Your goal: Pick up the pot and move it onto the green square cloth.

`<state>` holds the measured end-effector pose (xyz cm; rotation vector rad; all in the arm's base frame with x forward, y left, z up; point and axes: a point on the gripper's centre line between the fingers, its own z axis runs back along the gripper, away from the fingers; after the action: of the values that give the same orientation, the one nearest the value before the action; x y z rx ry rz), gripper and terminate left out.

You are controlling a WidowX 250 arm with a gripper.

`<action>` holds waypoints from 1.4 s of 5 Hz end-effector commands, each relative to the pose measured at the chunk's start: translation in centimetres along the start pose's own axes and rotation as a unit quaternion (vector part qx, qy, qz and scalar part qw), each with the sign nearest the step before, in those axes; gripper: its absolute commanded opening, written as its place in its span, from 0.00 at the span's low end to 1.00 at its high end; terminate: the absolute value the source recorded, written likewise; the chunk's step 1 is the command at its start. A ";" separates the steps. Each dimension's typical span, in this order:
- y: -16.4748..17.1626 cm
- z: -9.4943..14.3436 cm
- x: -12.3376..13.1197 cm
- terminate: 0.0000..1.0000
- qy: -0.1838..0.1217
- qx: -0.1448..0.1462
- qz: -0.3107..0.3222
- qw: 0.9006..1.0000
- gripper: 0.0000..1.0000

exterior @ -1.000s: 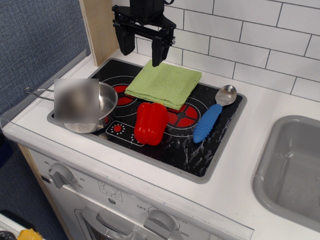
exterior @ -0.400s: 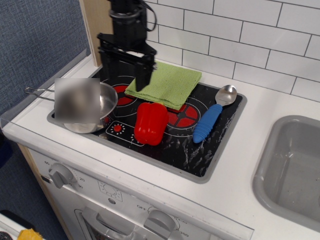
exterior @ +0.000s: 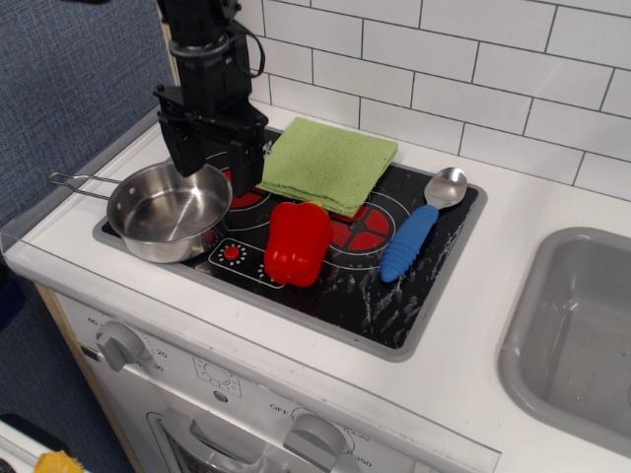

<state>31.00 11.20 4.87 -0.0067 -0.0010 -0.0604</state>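
The pot (exterior: 168, 212) is a small shiny steel saucepan standing upright on the front left of the black stovetop (exterior: 345, 286), its wire handle (exterior: 79, 182) pointing left. The green square cloth (exterior: 328, 164) lies folded at the back of the stovetop, to the pot's right. My black gripper (exterior: 214, 177) hangs open just above the pot's far right rim, its two fingers pointing down and spread apart. It holds nothing.
A red toy pepper (exterior: 296, 242) lies just in front of the cloth, to the right of the pot. A silver spoon with a blue handle (exterior: 419, 229) lies at the stovetop's right. A grey sink (exterior: 577, 340) is at the far right. A tiled wall stands behind.
My gripper has moved left and down from above the cloth's back edge to over the pot's far rim. It has stayed open. The objects have not moved.
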 end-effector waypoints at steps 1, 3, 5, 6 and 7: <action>-1.8 -1.5 -0.1 0.00 0.015 -0.003 -0.032 0.999 1.00; -2.1 -3.1 -1.8 0.00 0.055 0.020 -0.008 0.998 1.00; -1.7 -3.2 -3.0 0.00 0.060 0.026 0.031 0.997 0.00; -1.6 -2.8 -3.1 0.00 0.052 0.027 0.034 0.998 0.00; -1.6 -2.5 -3.3 0.00 0.047 0.026 0.035 0.998 0.00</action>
<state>27.52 9.22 1.11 0.0398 0.1311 -0.0128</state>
